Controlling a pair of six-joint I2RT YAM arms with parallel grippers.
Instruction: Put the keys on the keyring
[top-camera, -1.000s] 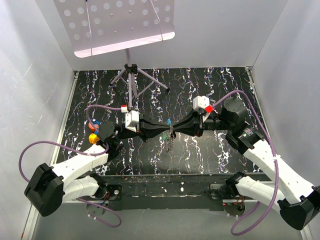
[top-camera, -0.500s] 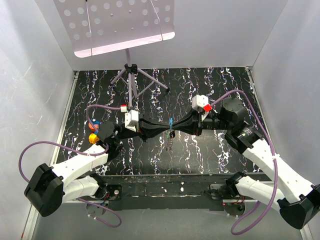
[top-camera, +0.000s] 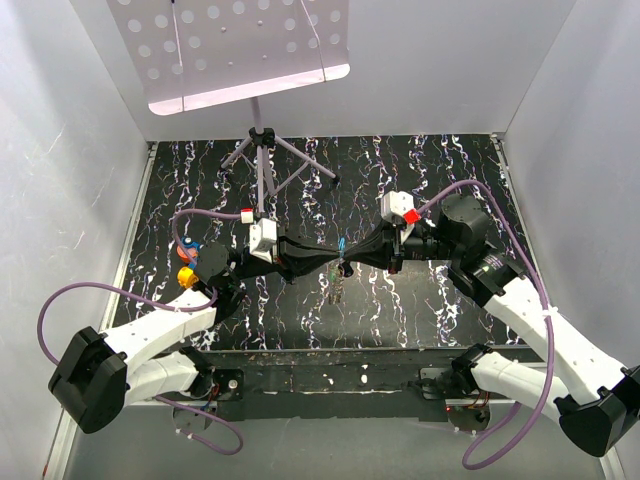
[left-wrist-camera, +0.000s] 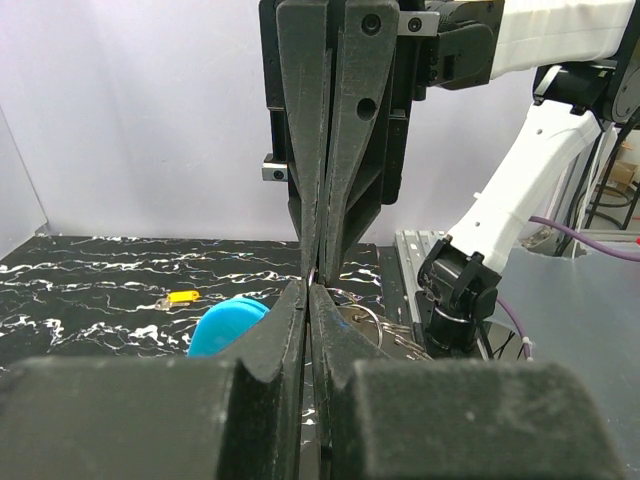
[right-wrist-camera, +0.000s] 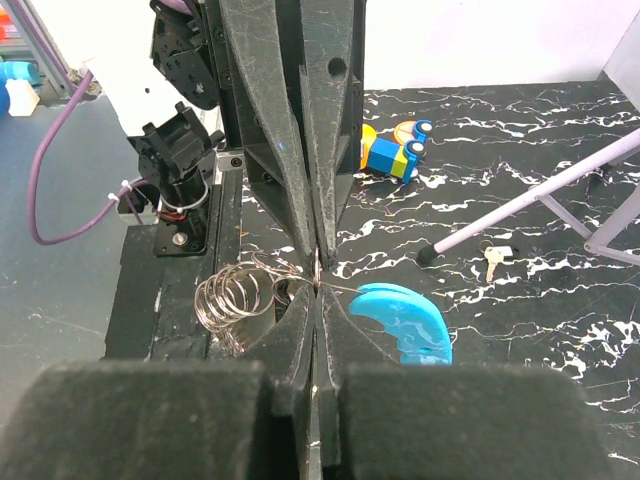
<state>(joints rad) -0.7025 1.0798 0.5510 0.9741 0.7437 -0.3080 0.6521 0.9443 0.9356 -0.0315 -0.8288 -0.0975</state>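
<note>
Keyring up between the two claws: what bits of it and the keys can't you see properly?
- Top view: the keyring is too small; its loops blur into the marbled mat.
- Both wrist views: the shut left gripper and right gripper cover where the wire is pinched.
- Left wrist view: that gripper's finger hides part of the blue tab.
- Any keys on it: coils overlap, cannot tell.

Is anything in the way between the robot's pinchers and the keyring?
No, nothing visible is in the way. The left gripper and the right gripper meet tip to tip, and both look shut on the thin wire of the keyring. Its blue tag sits right beside them.
</note>
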